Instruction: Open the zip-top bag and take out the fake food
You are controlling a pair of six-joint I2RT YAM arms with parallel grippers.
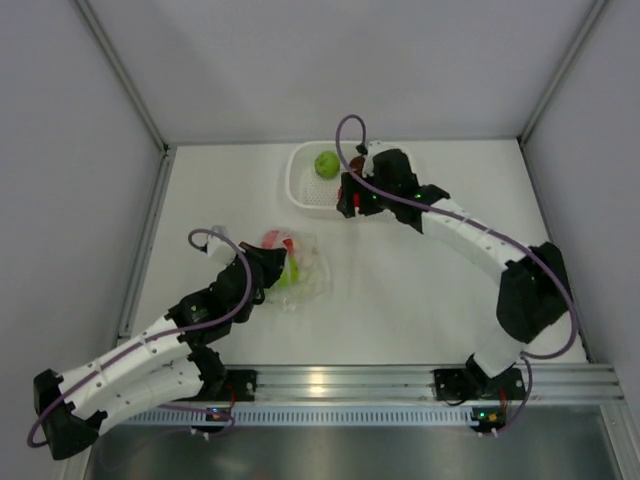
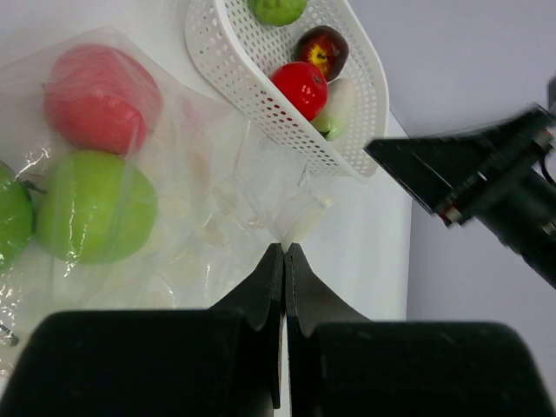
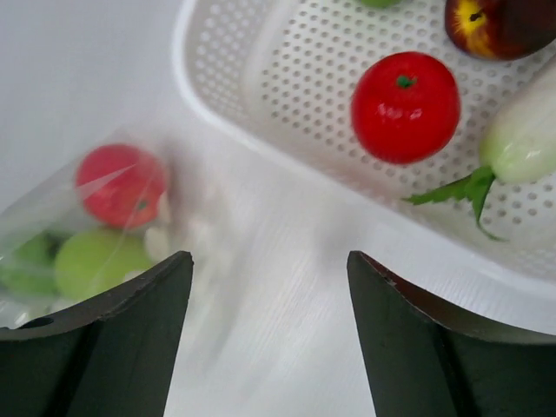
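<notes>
The clear zip-top bag lies left of the table's centre, and my left gripper is shut on a puckered bit of its edge. Inside the bag sit fake food pieces: a red ball and a green ball, with another green one at the frame's left edge. More fake food lies in the white basket: a green ball, a red one, a maroon one and a white elongated piece. My right gripper hangs open and holds nothing, just in front of the basket's near rim.
The basket stands at the back of the table, a short way beyond the bag. My right arm reaches in from the right, over the basket's right end. Grey walls close the table at the back and both sides.
</notes>
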